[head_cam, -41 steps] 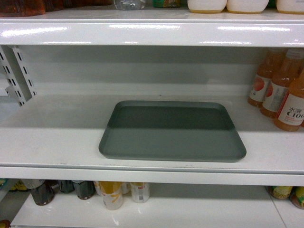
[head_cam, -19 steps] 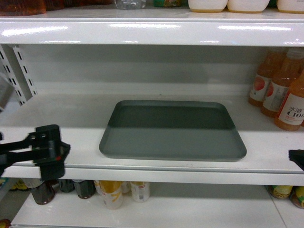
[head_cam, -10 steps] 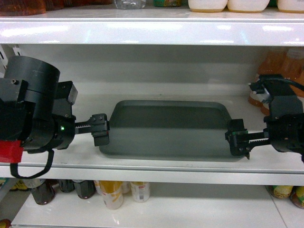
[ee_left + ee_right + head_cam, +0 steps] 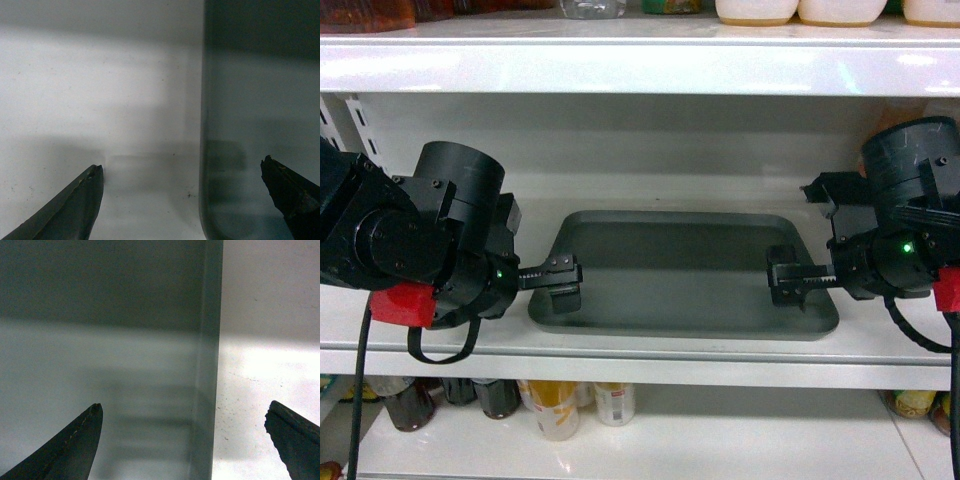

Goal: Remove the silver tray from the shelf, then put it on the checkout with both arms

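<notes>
Silver tray [image 4: 683,275] found flat on shelf [image 4: 440,335], not yet lifted. Left pincer [image 4: 563,280] and right pincer [image 4: 784,277] spread wide, each straddling a short rim, evidently positioned for a balanced two-sided grip.

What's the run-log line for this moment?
stage: pre-grasp | silver tray: flat on shelf | left gripper: open, straddling left rim | right gripper: open, straddling right rim

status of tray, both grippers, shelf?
silver tray: flat on the shelf, not lifted, not gripped.
left gripper: open, fingers straddling the tray's left rim.
right gripper: open, fingers straddling the tray's right rim.
shelf: carrying the tray.
</notes>
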